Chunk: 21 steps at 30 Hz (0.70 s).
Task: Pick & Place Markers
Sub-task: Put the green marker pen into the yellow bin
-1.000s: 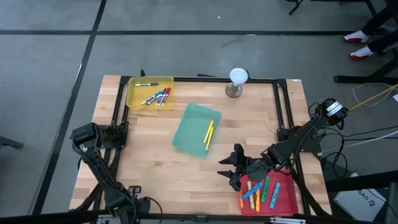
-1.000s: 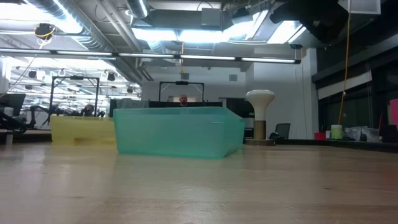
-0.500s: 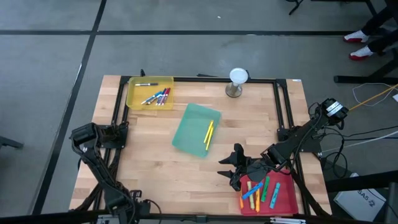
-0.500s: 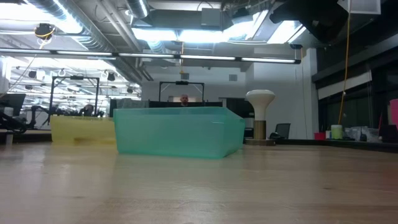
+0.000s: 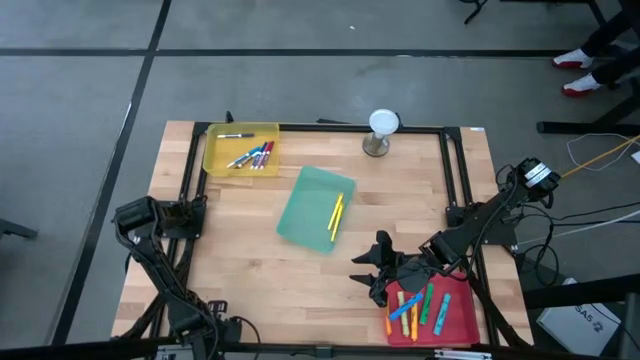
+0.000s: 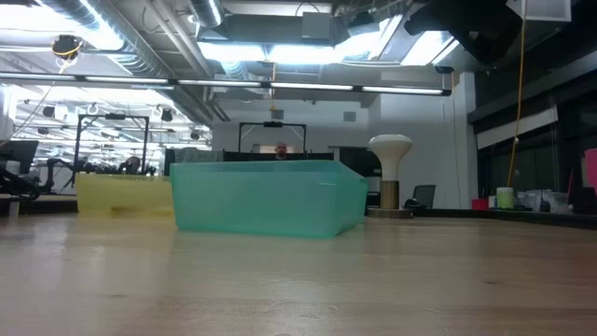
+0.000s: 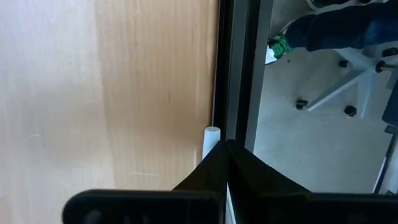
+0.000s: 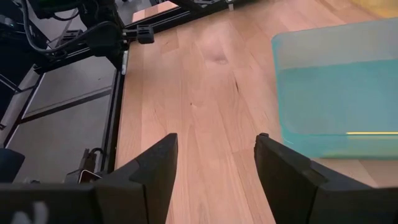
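Several markers lie in the yellow tray (image 5: 241, 149) at the far left. Yellow markers (image 5: 336, 214) lie in the green tray (image 5: 316, 208) at mid table, and several more (image 5: 418, 305) lie in the red tray (image 5: 432, 312) at the near right. My right gripper (image 5: 372, 271) hovers open just left of the red tray, nothing between its fingers (image 8: 155, 168). My left gripper (image 7: 227, 152) is shut at the table's near left corner (image 5: 218, 322). It points down beside the black frame rail (image 7: 239, 74). The end of a white stick (image 7: 211, 135) shows just past its fingertips. My left gripper stands with its shut fingertips right at the white stick's end (image 7: 211, 132), coming from above. The fingers hide the rest of the stick, and I cannot tell whether they touch it.
A white mushroom-shaped stand (image 5: 383, 130) sits at the far edge. Black frame rails (image 5: 455, 170) run along the table's sides. Bare wood (image 8: 205, 93) lies between the green tray and the near left corner. A chair (image 7: 348, 87) and a person's limb stand off the table.
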{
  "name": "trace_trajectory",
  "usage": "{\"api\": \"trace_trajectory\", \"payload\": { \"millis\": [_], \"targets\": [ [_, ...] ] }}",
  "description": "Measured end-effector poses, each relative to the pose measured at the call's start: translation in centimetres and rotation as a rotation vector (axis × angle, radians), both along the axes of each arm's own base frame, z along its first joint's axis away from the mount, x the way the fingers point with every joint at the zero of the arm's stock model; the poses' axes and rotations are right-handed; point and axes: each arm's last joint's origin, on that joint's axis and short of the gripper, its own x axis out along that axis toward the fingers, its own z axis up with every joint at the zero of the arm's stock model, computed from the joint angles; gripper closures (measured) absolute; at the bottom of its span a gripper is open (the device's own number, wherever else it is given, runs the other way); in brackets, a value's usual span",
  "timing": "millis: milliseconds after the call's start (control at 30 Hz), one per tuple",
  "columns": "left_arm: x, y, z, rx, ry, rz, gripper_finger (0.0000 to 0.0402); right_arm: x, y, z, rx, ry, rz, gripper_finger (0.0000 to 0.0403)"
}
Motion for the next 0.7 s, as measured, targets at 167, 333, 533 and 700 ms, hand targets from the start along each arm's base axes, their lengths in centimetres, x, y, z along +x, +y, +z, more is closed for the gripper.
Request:
{"api": "trace_trajectory", "payload": {
  "millis": [167, 333, 533, 700],
  "targets": [
    [0.0, 0.3, 0.2, 0.016, 0.006, -0.003, 0.04, 0.0, 0.0, 0.0, 0.0, 0.0, 0.0, 0.0194],
    [-0.2, 1.2, 0.8, 0.07, 0.021, 0.006, 0.04, 0.0, 0.0, 0.0, -0.001, 0.0, 0.0, 0.0194],
    [-0.1, 1.9, 3.1, 0.05, -0.064, 0.026, 0.04, 0.0, 0.0, 0.0, -0.004, -0.001, 0.001, 0.0194],
    [-0.2, 1.0, 3.3, -0.017, -0.097, 0.032, 0.04, 0.0, 0.0, 0.0, -0.004, -0.001, 0.002, 0.0194]
  ]
}}
